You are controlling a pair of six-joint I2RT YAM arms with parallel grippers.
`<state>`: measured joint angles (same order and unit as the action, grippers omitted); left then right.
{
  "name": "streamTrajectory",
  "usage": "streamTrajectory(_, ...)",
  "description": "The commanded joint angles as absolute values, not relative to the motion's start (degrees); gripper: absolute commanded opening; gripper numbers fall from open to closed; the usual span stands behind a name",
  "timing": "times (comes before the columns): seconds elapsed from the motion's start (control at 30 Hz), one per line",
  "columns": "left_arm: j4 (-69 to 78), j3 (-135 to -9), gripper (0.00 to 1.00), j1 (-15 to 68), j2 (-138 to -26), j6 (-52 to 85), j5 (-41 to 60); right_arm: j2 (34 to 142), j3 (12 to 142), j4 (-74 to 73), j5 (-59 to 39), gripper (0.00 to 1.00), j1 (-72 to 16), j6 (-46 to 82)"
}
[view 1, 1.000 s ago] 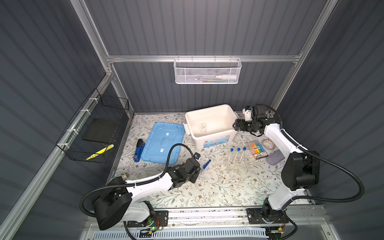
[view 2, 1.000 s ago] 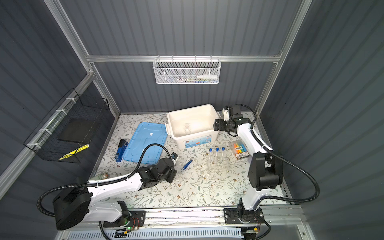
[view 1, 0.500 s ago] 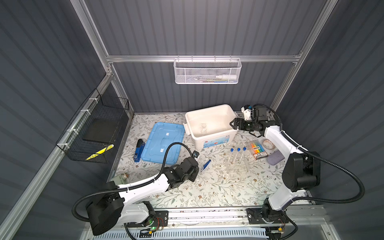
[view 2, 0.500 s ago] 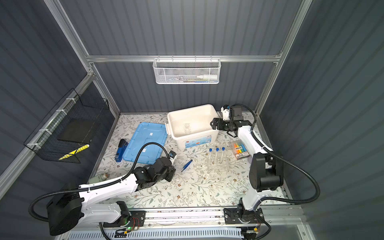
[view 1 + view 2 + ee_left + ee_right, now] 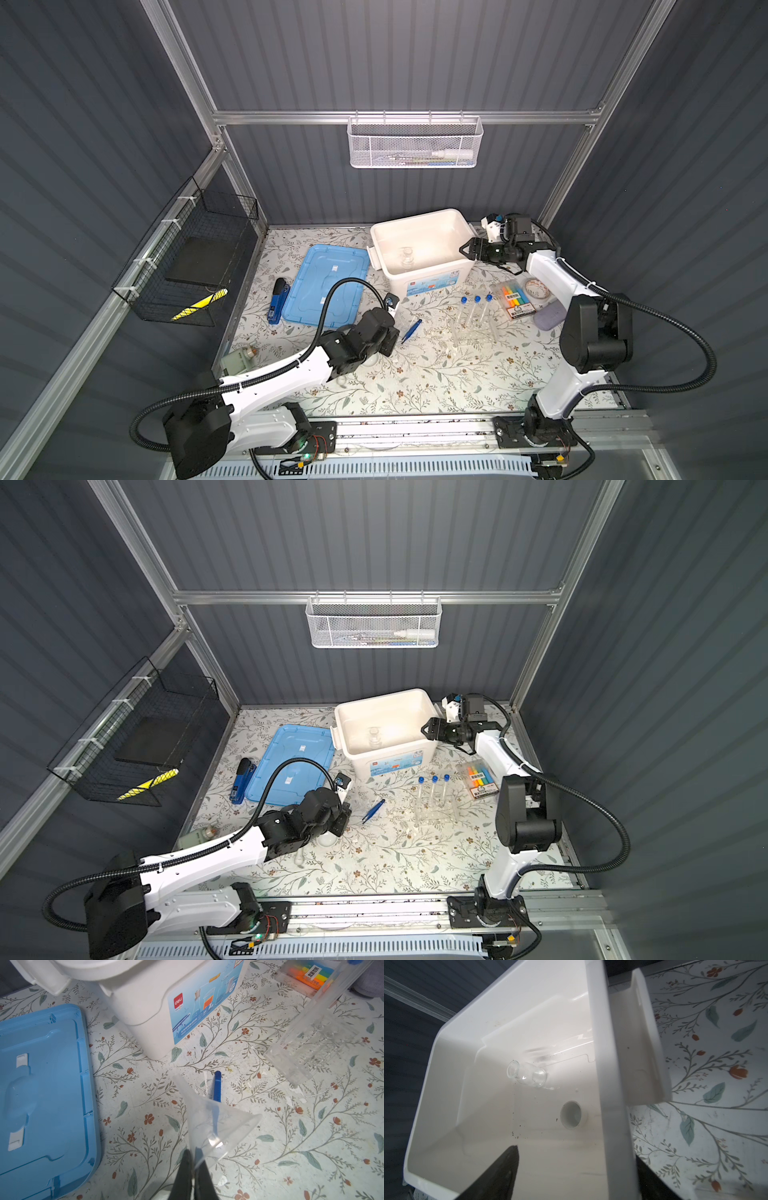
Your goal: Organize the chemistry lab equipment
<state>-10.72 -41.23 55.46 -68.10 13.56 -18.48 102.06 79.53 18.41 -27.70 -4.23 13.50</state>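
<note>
Chemistry lab equipment is spread over your flowered mat, with only part of it in the white bin (image 5: 428, 278). Your left gripper (image 5: 194, 1159) is pinched together on the rim of a clear funnel (image 5: 218, 1126), which it holds above the mat with the spout pointing toward the bin. Under the funnel, the blue tweezers (image 5: 217, 1086) lie flat on the mat.

Your right gripper (image 5: 464, 249) sits at the bin's right-hand rim with its jaws apart: in the right wrist view 1 finger (image 5: 500, 1172) is inside the bin and the other is outside the wall. It grips nothing. On the bin floor you have the small clear glass vessel (image 5: 527, 1074) lying on its side, and 1 small white bowl (image 5: 571, 1114) upright near that wall.

The 3 blue-capped test tubes (image 5: 471, 313) stand upright in the clear tube rack (image 5: 473, 334), in front of the bin and just beside the highlighter pack (image 5: 515, 297).

In a top view the second white bowl (image 5: 328, 839) shows partly under your left arm, with the white pestle (image 5: 299, 856) near it.

The blue lid (image 5: 328, 286) lies flat left of the bin, and the dark blue stapler (image 5: 277, 301) lies just beside its left edge.
</note>
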Motion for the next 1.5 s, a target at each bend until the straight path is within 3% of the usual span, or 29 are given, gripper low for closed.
streamTrajectory(0.0,-11.4,-43.6,0.06,55.7,-66.6,12.4,-19.3,102.9,80.7,19.0,-30.8,0.73,-4.0,13.6)
streamTrajectory(0.27,-10.2,-45.6,0.06,55.7,-66.5,11.6,-19.7,102.6,80.7,20.7,-32.8,0.58,-4.1,13.4)
streamTrajectory(0.57,-7.5,-48.9,0.06,55.7,-67.0,9.5,-20.1,99.5,78.2,21.8,-36.2,0.51,-4.1,13.6)
streamTrajectory(1.17,-7.1,-64.9,0.07,54.2,-78.7,-0.2,-20.1,95.2,72.1,24.3,-39.2,0.45,-4.8,13.5)
streamTrajectory(1.47,-3.0,-71.5,0.07,45.7,-87.5,-1.3,-10.0,93.5,70.2,22.9,-38.0,0.47,-4.8,14.0)
